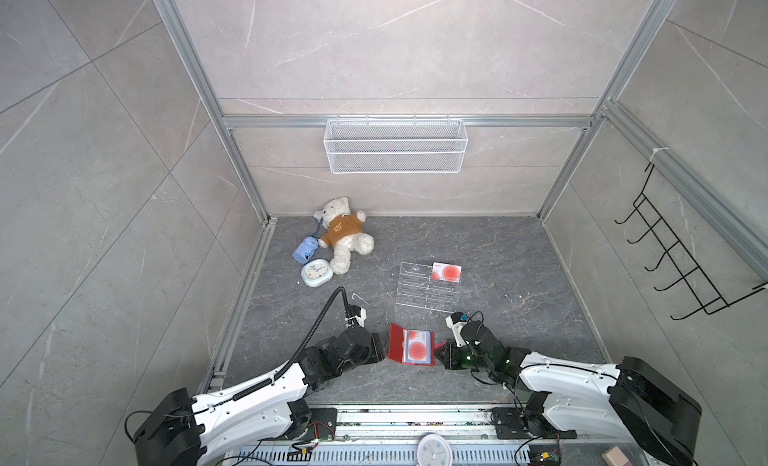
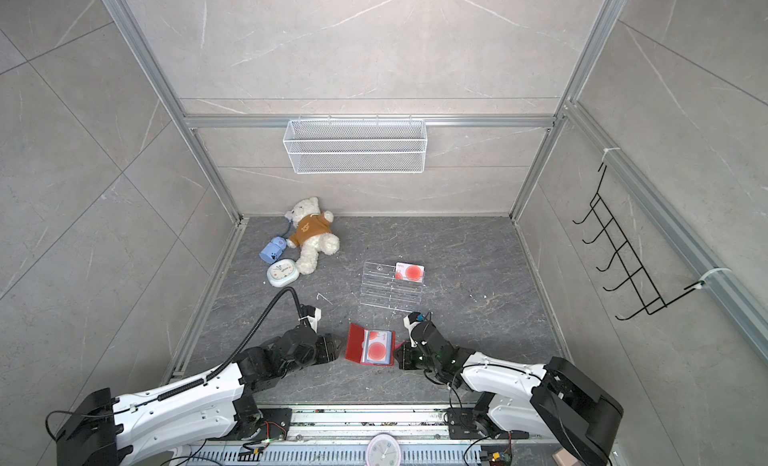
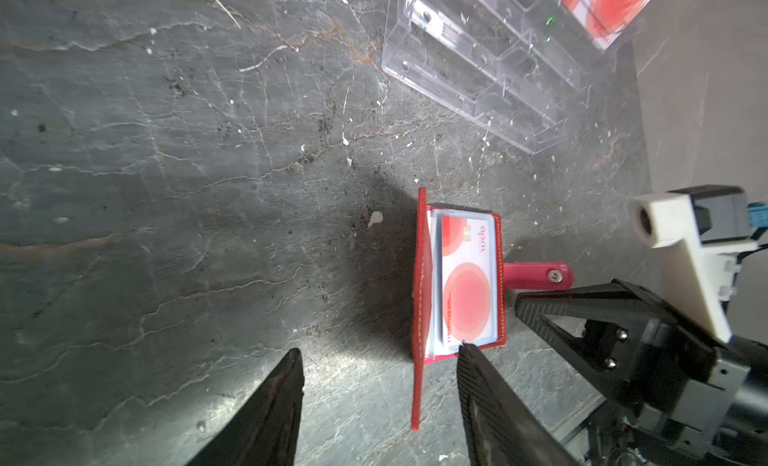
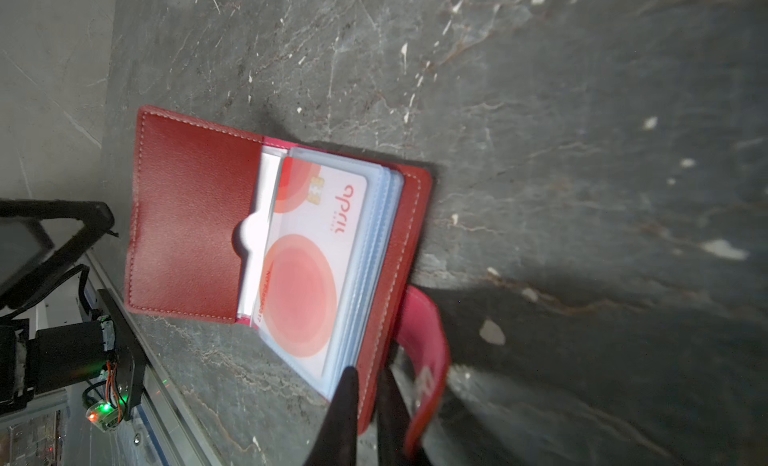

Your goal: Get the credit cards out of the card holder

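Card holder (image 4: 195, 218) — edge between right gripper (image 4: 369, 374) fingers (image 4: 345, 401); left gripper (image 3: 379, 349) agape beside

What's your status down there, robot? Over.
Left gripper open beside card holder. Right gripper pinching its edge. Holder open, one card in top sleeve; second card at clear rack. Nothing blocking.
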